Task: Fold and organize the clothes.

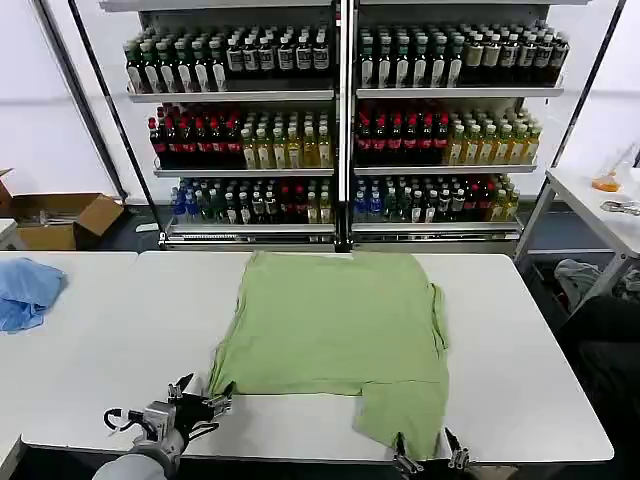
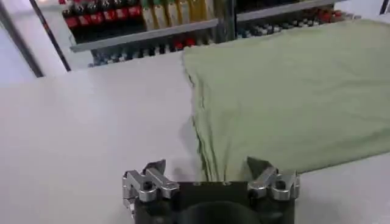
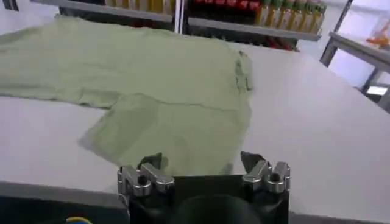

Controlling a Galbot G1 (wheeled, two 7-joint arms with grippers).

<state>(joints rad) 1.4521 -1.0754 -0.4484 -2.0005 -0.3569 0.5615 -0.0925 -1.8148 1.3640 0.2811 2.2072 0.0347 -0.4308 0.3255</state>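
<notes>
shirt: pale green shirt (image 1: 335, 330) lies flat near mid-table, long axis running left to right, parallel to the shelves. One panel or sleeve hangs out toward the near edge on the robot's right; the rest is roughly rectangular. No print or buttons showing on the upper face.
left gripper: left gripper (image 1: 200, 405) low over the table at the shirt's near-left corner, fingers spread apart, nothing between them. In the left wrist view the shirt's corner edge (image 2: 210, 161) sits just ahead of the open jaws, between the two fingertips (image 2: 155, 167).
right gripper: right gripper (image 1: 432, 452) at the near table edge, just at the hem of the hanging panel. Fingers apart, empty; the right wrist view shows the panel's hem (image 3: 183, 146) directly in front of them.
writing: none legible. Bottle labels on the shelves too small to read.
surface: white table (image 1: 120, 340), matte, joined from two tops; seam visible on the left.
other cloth: light blue cloth (image 1: 28, 292) bunched at the table's far-left, well apart from the shirt.
room: two shelving racks (image 1: 340, 120) behind the table packed with drink bottles in rows (dark, red, yellow, green). Open cardboard box (image 1: 60, 218) on the floor at left. Second white table (image 1: 600, 215) at right with small items on it.
</notes>
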